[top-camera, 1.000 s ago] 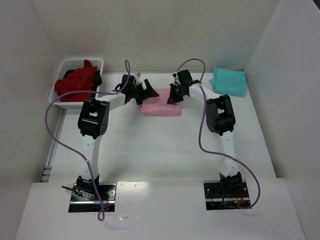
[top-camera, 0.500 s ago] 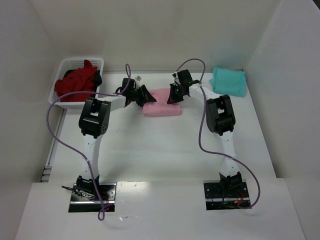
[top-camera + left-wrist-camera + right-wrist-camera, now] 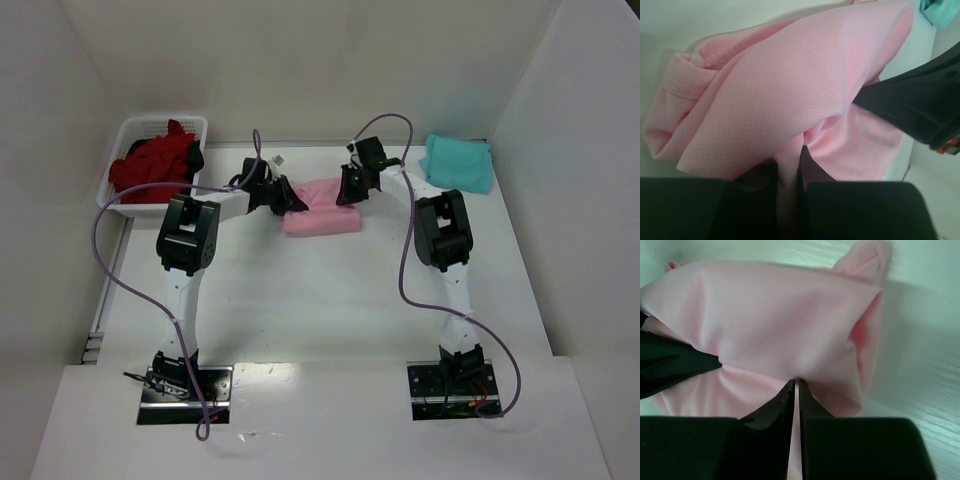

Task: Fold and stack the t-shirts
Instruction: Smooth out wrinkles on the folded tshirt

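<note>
The folded light pink t-shirt [image 3: 325, 210] lies at the back middle of the table. My left gripper [image 3: 290, 203] is at its left edge, shut on a fold of the pink cloth [image 3: 790, 85] that runs down between the jaws [image 3: 789, 172]. From the right side my right gripper [image 3: 347, 192] meets the pink t-shirt [image 3: 780, 315]; its jaws [image 3: 796, 383] stand almost together with a thin strip of pink cloth between them. A folded teal t-shirt [image 3: 458, 162] lies at the back right. Dark red t-shirts [image 3: 150, 170] are heaped in the basket.
The white lattice basket [image 3: 118, 135] stands at the back left corner. White walls close in the table at the back and both sides. Purple cables loop over both arms. The right gripper's dark finger [image 3: 910, 105] shows in the left wrist view.
My left gripper has moved down and slightly toward the front at the pink t-shirt's left edge and closed on it. The right gripper has stayed at the right edge.
</note>
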Action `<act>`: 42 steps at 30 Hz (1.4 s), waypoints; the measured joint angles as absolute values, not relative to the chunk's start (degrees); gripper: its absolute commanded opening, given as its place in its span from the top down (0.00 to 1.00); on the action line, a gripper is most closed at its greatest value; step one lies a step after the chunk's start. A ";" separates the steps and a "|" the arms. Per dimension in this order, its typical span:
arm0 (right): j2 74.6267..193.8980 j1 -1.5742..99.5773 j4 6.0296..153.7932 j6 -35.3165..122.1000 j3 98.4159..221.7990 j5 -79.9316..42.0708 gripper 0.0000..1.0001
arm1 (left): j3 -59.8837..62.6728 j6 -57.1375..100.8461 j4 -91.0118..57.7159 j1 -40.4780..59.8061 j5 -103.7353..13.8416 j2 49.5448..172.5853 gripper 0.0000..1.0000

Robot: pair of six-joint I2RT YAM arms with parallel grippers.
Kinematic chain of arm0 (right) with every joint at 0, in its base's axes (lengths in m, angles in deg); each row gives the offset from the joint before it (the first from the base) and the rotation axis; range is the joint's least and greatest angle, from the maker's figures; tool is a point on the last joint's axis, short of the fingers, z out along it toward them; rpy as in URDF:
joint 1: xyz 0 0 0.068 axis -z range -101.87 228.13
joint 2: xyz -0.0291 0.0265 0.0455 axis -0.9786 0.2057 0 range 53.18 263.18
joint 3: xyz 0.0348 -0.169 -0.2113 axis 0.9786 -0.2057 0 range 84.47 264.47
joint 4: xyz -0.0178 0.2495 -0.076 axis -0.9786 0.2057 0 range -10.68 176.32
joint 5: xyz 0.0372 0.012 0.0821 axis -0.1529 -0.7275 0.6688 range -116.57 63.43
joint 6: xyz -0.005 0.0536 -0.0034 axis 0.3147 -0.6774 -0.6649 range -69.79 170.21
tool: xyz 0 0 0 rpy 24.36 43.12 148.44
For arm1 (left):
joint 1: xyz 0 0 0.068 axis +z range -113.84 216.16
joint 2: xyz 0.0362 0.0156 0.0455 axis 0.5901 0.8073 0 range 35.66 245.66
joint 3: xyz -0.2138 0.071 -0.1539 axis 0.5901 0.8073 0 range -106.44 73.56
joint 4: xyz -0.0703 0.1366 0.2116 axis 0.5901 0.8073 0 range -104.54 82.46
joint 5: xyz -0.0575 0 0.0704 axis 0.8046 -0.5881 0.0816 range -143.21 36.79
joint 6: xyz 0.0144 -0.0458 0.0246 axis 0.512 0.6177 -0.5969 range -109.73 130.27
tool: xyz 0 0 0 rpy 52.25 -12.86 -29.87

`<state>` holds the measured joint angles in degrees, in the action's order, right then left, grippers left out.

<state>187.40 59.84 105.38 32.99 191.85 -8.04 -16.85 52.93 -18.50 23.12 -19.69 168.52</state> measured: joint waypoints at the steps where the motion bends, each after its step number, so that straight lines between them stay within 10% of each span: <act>1: 186.98 60.08 105.55 32.97 191.85 -8.33 0.66 | -16.85 52.30 -17.65 23.21 -19.65 168.28 1.00; 11: 173.91 64.65 105.96 31.36 190.44 -12.69 0.01 | -17.20 51.71 -13.83 24.46 -16.92 167.62 1.00; 22: 150.30 67.23 100.15 30.32 172.78 -14.74 0.00 | -17.61 60.47 -18.39 24.13 -14.79 167.03 1.00; 42: 165.12 71.54 84.91 27.22 155.08 6.15 0.00 | -20.67 53.77 -3.25 23.77 -23.31 167.01 0.90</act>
